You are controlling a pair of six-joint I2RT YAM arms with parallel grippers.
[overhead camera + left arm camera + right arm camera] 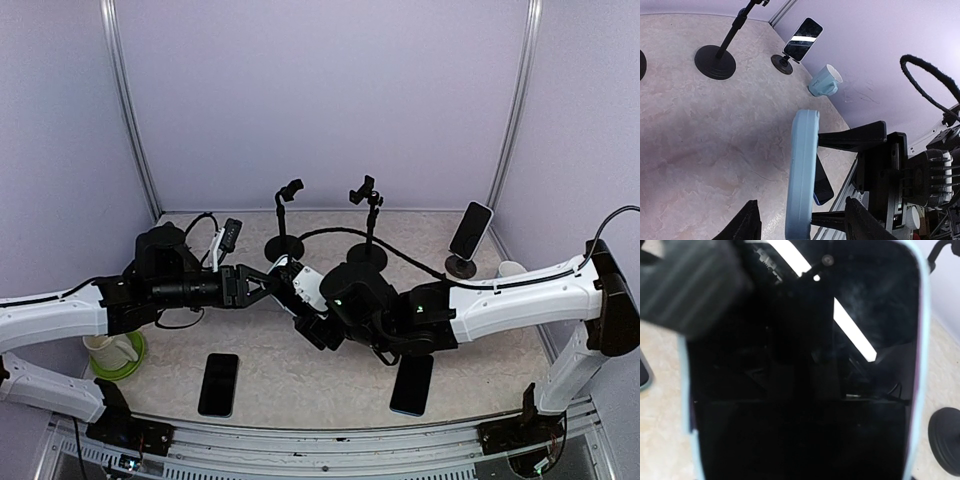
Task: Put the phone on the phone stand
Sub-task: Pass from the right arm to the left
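A phone [300,283] in a pale blue case hangs above the table's middle, and my right gripper [316,316] is shut on it. The left wrist view shows the phone [802,175] edge-on, with the right gripper's black fingers [850,137] clamped on it. My left gripper [804,202] straddles the phone, open, with a gap on each side. The phone's dark screen [805,390] fills the right wrist view and hides that gripper's fingers. Two empty phone stands [287,243] [368,250] stand just behind.
At the far right a third stand [460,266] carries another phone [471,228], next to a pale mug [825,82]. Two dark phones [219,384] [412,384] lie flat near the front edge. A white mug on a green saucer [112,352] sits at the left. A black cable [400,252] crosses the back.
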